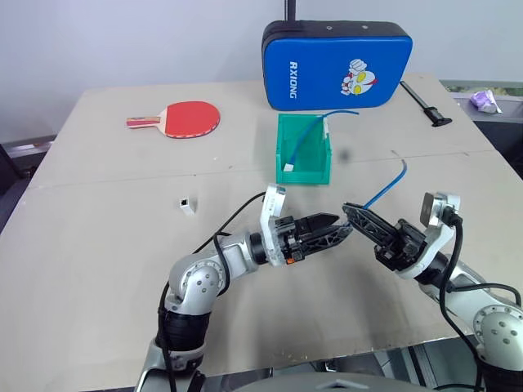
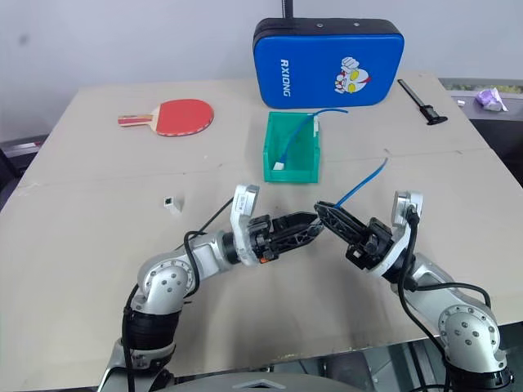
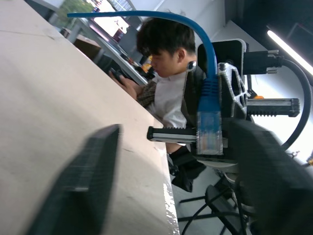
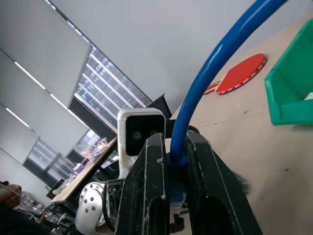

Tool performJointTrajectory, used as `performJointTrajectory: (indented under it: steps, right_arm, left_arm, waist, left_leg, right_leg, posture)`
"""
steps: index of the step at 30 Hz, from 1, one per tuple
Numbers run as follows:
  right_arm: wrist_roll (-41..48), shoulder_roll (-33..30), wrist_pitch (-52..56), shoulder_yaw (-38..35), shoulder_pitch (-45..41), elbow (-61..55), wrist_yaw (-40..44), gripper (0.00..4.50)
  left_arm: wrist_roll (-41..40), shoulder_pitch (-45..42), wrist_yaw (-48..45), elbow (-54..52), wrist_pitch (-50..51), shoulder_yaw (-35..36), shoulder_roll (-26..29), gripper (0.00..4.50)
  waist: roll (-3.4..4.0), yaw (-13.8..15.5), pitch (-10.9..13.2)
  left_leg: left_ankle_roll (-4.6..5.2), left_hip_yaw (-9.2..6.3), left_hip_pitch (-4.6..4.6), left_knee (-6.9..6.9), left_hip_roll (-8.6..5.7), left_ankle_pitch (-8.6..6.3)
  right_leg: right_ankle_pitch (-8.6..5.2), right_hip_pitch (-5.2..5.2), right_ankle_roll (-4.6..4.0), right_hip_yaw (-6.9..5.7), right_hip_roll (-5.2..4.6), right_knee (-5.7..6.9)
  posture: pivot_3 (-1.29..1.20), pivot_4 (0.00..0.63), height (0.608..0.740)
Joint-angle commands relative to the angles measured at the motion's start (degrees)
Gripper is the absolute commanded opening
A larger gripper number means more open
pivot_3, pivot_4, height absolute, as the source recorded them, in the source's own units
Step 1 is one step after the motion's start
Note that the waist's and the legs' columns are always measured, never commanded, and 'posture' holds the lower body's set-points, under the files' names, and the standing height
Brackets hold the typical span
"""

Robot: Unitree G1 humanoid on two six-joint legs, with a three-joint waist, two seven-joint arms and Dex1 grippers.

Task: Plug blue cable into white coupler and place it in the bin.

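Blue cable in right hand, slanting up-right, plug toward left hand.

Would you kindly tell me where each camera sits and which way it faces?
Left and right eye: on the head, looking down over the table, both arms, the bin.
Left wrist: along the open left gripper at the blue cable plug.
Right wrist: along the right gripper, shut on the cable.
All four views share the cable.
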Motion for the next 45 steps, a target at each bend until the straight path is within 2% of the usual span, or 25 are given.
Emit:
performJointTrajectory:
  steps: [1,3,7,12,16,22,24,28,33,38,41,45]
  right_arm:
    - [-0.62,-0.09,-1.12,-1.15,-1.15,-0.03,0.56,0.00]
    - [-3.93,0.61,-3.17,-1.61,-1.88,1.19,0.88,0.00]
    - [-12.08,0.71,-6.79,-0.61,-3.65,3.92,3.97,0.00]
    - [-19.96,1.73,-10.03,2.01,-5.32,6.88,7.60,0.00]
    - [-23.81,1.88,-11.10,3.88,-6.59,7.07,10.32,0.00]
    - [-26.85,2.54,-12.37,5.47,-8.91,5.17,12.29,0.00]
    - [-28.38,2.96,-13.25,6.46,-10.31,4.23,12.56,0.00]
    - [-29.28,4.18,-13.35,7.31,-11.41,3.08,11.32,0.00]
    - [-30.07,4.52,-13.42,7.49,-12.00,2.01,10.85,0.00]
    - [-30.94,4.74,-13.84,6.99,-11.78,1.70,9.97,0.00]
    - [-31.16,4.90,-14.03,6.78,-11.71,1.50,9.40,0.00]
    - [-31.53,5.09,-14.18,6.76,-11.66,1.22,9.00,0.00]
  left_arm:
    - [1.54,6.01,2.07,-10.59,-3.70,3.62,4.46,4.48]
    - [6.77,11.76,3.53,-15.82,-8.53,4.47,7.24,4.48]
    - [25.97,25.72,7.21,-18.87,-26.61,4.82,10.80,4.48]
    - [43.41,37.62,20.96,-17.47,-44.46,8.58,3.97,4.48]
    - [55.11,38.60,32.56,-12.65,-49.28,8.64,-1.71,4.48]
    - [58.73,31.64,42.53,-2.00,-48.05,10.99,-7.90,4.48]
    - [60.72,28.02,43.61,2.57,-49.74,9.72,-7.80,4.48]
    - [58.80,19.51,45.62,13.58,-51.68,11.75,-8.26,4.48]
    - [57.85,12.41,48.18,21.45,-54.20,14.14,-7.92,4.48]
    - [54.31,9.34,49.32,25.27,-53.65,16.61,-9.33,4.48]
    - [50.82,8.55,47.78,27.04,-52.63,17.55,-10.00,3.59]
    - [49.33,9.02,46.73,26.88,-50.49,17.39,-9.84,1.59]
  waist:
    - [-0.02,-0.28,0.02]
    - [-0.04,-0.24,0.04]
    - [-0.01,0.11,0.04]
    - [-0.07,0.45,0.08]
    - [-0.06,0.42,0.08]
    - [-0.12,0.23,0.10]
    - [-0.13,0.21,0.10]
    - [-0.13,0.47,0.07]
    - [-0.09,0.32,0.04]
    - [-0.05,0.23,0.02]
    - [0.10,0.25,-0.07]
    - [0.41,0.24,-0.27]
  left_leg:
    - [0.00,-0.01,0.01,-0.05,0.00,0.00]
    - [-0.01,-0.01,0.04,-0.15,0.01,0.00]
    - [-0.02,0.08,0.06,-0.26,0.00,0.00]
    - [0.00,0.11,0.00,-0.28,-0.02,-0.01]
    - [0.06,0.13,-0.03,-0.28,-0.03,-0.05]
    - [0.09,0.09,-0.03,-0.28,-0.04,-0.06]
    - [0.09,0.08,-0.03,-0.28,-0.04,-0.06]
    - [0.09,-0.02,-0.04,-0.28,-0.09,-0.06]
    - [0.08,-0.03,0.03,-0.28,-0.10,-0.05]
    - [0.07,-0.20,0.10,-0.28,-0.10,-0.04]
    - [0.07,-0.21,0.10,-0.28,-0.10,-0.04]
    - [0.07,-0.24,0.13,-0.28,-0.12,-0.04]
  right_leg:
    - [0.00,-0.04,0.00,0.06,0.01,0.00]
    - [0.00,-0.08,-0.01,0.09,0.01,-0.01]
    - [-0.04,-0.15,-0.08,0.20,-0.02,-0.04]
    - [-0.13,-0.19,-0.24,0.15,-0.43,-0.11]
    - [-0.12,-0.19,-0.24,0.13,-0.51,-0.14]
    - [0.01,-0.20,0.00,-0.01,-0.48,-0.12]
    - [0.02,-0.23,0.01,-0.05,-0.44,-0.09]
    - [0.03,-0.23,0.02,-0.19,-0.24,0.00]
    - [0.03,-0.17,0.02,-0.32,-0.43,0.04]
    - [0.03,-0.06,0.02,-0.59,-0.47,0.07]
    - [0.03,-0.04,0.02,-0.62,-0.48,0.07]
    - [0.03,0.01,0.02,-0.65,-0.44,0.07]
  posture:
    - [0.00,0.150,0.740]
    - [0.00,0.150,0.740]
    - [0.00,0.150,0.740]
    - [0.00,0.150,0.740]
    - [0.00,0.150,0.740]
    - [0.00,0.150,0.740]
    - [0.00,0.150,0.740]
    - [0.00,0.150,0.740]
    - [0.00,0.150,0.740]
    - [0.00,0.150,0.740]
    - [0.00,0.150,0.740]
    - [0.00,0.150,0.740]
